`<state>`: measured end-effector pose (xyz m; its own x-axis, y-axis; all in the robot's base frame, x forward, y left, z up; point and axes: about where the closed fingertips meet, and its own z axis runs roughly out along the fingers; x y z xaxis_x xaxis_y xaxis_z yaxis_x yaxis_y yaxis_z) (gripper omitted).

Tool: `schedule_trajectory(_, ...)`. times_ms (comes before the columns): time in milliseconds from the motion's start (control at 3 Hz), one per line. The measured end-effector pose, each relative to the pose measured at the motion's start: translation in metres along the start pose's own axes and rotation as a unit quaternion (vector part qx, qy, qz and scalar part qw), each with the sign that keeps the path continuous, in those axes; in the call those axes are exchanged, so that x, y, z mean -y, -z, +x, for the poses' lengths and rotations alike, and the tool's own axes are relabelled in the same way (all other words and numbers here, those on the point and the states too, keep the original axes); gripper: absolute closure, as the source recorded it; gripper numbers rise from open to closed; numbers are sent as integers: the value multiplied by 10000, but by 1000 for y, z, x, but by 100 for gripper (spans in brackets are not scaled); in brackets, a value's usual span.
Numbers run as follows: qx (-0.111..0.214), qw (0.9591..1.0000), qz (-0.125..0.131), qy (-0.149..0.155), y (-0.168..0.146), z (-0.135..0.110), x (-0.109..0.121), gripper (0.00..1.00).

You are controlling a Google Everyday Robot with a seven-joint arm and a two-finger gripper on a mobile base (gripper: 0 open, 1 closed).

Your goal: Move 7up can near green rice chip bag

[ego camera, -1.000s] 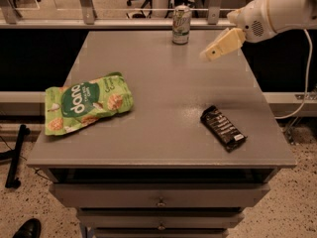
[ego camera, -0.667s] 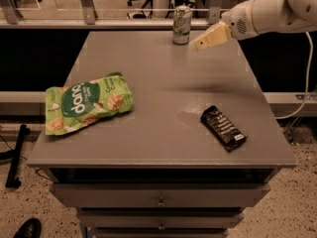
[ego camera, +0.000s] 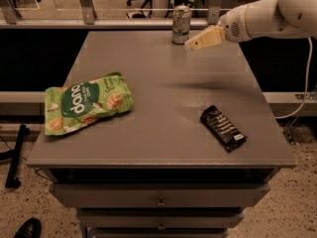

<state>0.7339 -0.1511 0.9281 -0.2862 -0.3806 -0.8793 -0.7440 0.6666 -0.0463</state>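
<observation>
The 7up can stands upright at the far edge of the grey table, silver-white with green markings. The green rice chip bag lies flat near the table's left edge, well away from the can. My gripper, with pale cream fingers on a white arm coming in from the upper right, hovers just right of the can and slightly nearer to the camera, not touching it.
A flat black candy bar wrapper lies on the right front part of the table. Drawers sit under the table's front edge. A rail and chair legs stand behind the table. A cable hangs at the right.
My gripper has moved left and toward the far edge, closing in on the can. The can, bag and wrapper have not moved.
</observation>
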Motion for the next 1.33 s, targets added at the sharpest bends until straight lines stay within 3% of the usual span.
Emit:
schedule_trajectory(333, 271, 9979, 431, -400, -37, 2, 24, 0)
schedule_trajectory(667, 566, 9923, 851, -696, -73, 0, 53, 0)
schedule_trajectory(1000, 824, 9888, 943, -810, -105, -6, 68, 0)
schedule_trajectory(1333, 1037, 9874, 974, -698, -132, -7, 84, 0)
